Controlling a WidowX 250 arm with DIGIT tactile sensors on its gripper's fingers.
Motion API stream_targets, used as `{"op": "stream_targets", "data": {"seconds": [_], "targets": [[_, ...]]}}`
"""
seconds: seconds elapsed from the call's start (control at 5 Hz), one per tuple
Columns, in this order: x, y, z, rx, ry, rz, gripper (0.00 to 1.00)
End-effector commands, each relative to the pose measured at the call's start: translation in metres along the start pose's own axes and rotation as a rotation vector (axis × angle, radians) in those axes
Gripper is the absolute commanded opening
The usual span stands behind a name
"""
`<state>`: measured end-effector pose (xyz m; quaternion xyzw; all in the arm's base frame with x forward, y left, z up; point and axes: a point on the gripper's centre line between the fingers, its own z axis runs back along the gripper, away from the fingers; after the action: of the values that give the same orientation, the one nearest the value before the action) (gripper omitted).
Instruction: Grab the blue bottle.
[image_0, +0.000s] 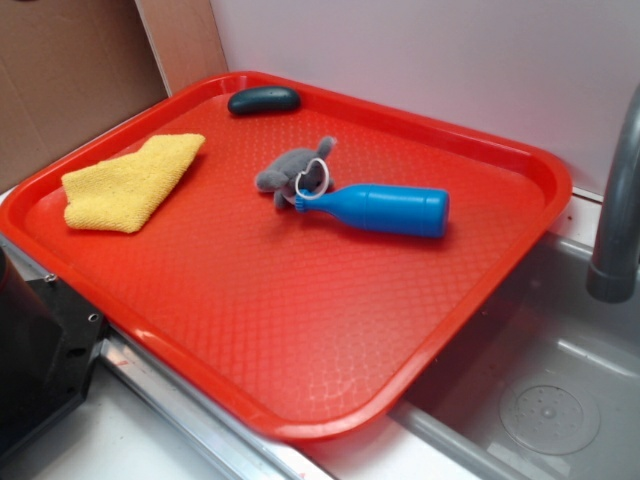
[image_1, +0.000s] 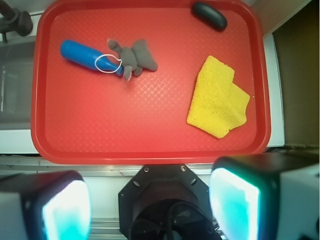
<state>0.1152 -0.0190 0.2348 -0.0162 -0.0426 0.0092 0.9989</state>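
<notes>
Wrist view looks straight down on the red tray (image_1: 150, 145), with the gripper (image_1: 150, 210) hanging above and outside the tray's near long edge, its two pale fingers (image_1: 65, 210) spread wide apart and holding nothing. The blue bottle (image_1: 85, 56) lies on its side well away from the gripper, close to the far left corner of the tray as this view frames it, its flat base pointing at the left edge and its narrow neck pointing toward the tray's middle. A thin white ring (image_1: 107, 63) sits over the neck end. The grey plush toy (image_1: 135, 57) lies against the bottle's neck, touching it. A yellow cloth (image_1: 217, 97) lies folded toward the right edge, apart from the bottle, and a dark oval object (image_1: 210, 15) rests against the far rim near the right corner.

From the exterior view, the bottle (image_0: 385, 209) lies flat on the tray (image_0: 300, 330) near its centre, the plush (image_0: 292, 166) at its neck, the cloth (image_0: 130, 182) and dark oval (image_0: 264, 99) further off. The tray sits partly over a grey sink (image_0: 540, 400), beside a grey faucet (image_0: 620, 200). The gripper itself cannot be made out in this view.
</notes>
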Motion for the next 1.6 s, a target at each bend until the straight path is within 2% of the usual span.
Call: {"op": "stream_targets", "data": {"seconds": [0.0, 0.2, 0.4, 0.6, 0.8, 1.0, 1.2, 1.4], "targets": [[0.000, 0.000, 0.000, 0.000, 0.000, 0.000, 1.00], [0.012, 0.000, -0.007, 0.026, -0.016, -0.099, 1.00], [0.028, -0.004, -0.017, 0.045, -0.082, -0.194, 1.00], [0.051, -0.010, -0.031, 0.056, -0.098, -0.313, 1.00], [0.079, -0.023, -0.054, 0.047, -0.122, -0.465, 1.00], [0.103, -0.042, -0.076, -0.002, -0.187, -0.624, 1.00], [0.117, -0.064, -0.096, -0.002, -0.209, -0.731, 1.00], [0.128, -0.088, -0.125, -0.055, -0.201, -0.839, 1.00]]}}
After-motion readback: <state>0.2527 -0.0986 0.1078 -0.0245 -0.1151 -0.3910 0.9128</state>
